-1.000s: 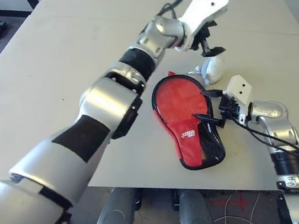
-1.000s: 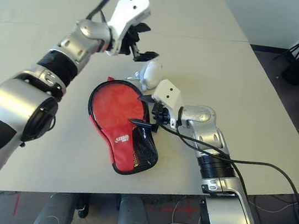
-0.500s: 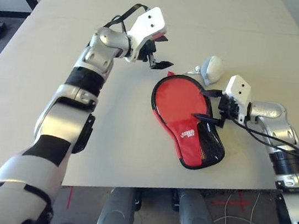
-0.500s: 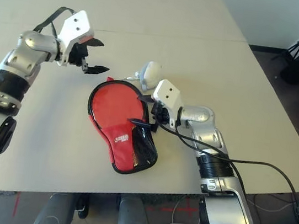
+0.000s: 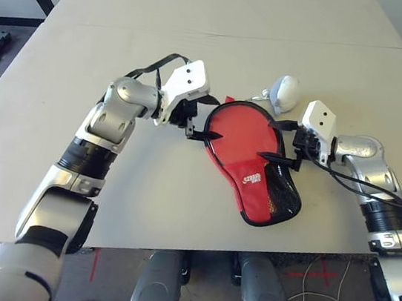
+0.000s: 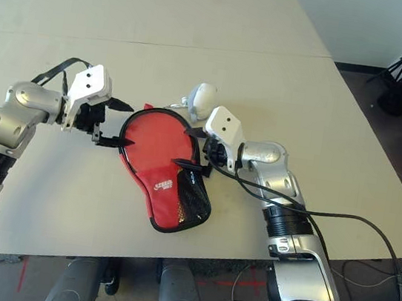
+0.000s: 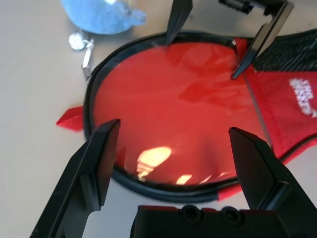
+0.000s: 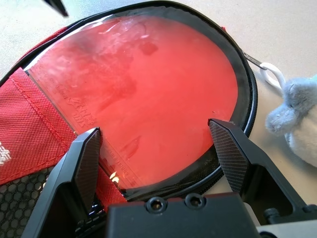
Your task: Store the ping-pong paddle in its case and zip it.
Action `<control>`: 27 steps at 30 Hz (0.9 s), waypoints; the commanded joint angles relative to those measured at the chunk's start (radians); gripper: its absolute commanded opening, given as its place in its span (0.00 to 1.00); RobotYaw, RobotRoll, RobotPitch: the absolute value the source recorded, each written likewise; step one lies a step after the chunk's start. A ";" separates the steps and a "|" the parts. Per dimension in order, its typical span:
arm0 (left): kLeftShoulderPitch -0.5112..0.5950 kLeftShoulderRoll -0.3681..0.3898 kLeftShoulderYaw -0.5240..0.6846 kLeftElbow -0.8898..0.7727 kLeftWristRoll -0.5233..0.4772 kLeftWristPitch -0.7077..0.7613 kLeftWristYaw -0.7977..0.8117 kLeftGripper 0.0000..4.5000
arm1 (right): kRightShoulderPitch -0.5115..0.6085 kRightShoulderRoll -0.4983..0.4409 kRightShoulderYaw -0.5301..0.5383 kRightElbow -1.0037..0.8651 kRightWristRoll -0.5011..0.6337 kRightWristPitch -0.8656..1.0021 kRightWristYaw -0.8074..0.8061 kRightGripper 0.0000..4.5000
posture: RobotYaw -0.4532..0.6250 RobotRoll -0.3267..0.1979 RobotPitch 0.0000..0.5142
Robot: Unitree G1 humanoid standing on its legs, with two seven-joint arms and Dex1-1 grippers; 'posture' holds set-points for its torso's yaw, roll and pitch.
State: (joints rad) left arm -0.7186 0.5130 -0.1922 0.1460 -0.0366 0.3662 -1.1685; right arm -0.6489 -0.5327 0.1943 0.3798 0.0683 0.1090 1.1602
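Observation:
The red case point(image 5: 250, 202) lies flat at the table's middle, its black mesh pocket point(image 5: 281, 195) toward me. Inside its black zipper rim point(image 7: 104, 79) shows the ping-pong paddle's glossy red round face point(image 5: 237, 132); the handle is hidden under the red fabric. My left gripper point(image 5: 207, 120) is open at the rim's left side, low over the table, its fingers spread either side of that edge point(image 7: 173, 144). My right gripper point(image 5: 271, 139) is open over the face's right side point(image 8: 156, 139), holding nothing.
A small light-blue and white plush toy point(image 5: 285, 91) with a metal key ring point(image 7: 81, 42) lies just beyond the case, close to the rim. Bare tabletop spreads to the left and far side. The table's front edge point(image 5: 195, 247) runs just below the case.
My left arm has swung down from high over the far side of the table to the case's left rim. The right arm and the case have stayed put.

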 commanded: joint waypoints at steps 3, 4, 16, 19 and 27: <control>0.032 -0.015 -0.067 0.024 0.022 0.014 0.036 0.99 | 0.045 -0.009 0.079 0.048 -0.057 0.020 0.026 1.00 | 0.34 0.62 0.45; 0.033 -0.016 -0.076 0.033 0.027 0.017 0.043 0.99 | 0.045 -0.010 0.079 0.046 -0.057 0.021 0.026 1.00 | 0.34 0.62 0.45; 0.055 -0.016 -0.149 0.099 0.084 0.000 0.095 0.99 | -0.017 -0.046 0.033 0.015 -0.013 0.057 0.046 1.00 | 0.33 0.62 0.44; 0.064 -0.017 -0.150 0.089 0.080 0.008 0.098 0.99 | -0.067 -0.063 -0.011 -0.024 0.054 0.121 0.092 1.00 | 0.33 0.62 0.44; 0.084 -0.016 -0.153 0.068 0.076 0.020 0.100 0.99 | -0.240 -0.031 -0.117 0.016 0.157 0.218 0.046 1.00 | 0.33 0.62 0.44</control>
State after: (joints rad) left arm -0.6782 0.4950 -0.2940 0.1927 0.0120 0.3614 -1.0675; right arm -0.8822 -0.5761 0.0927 0.3704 0.2089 0.3072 1.2305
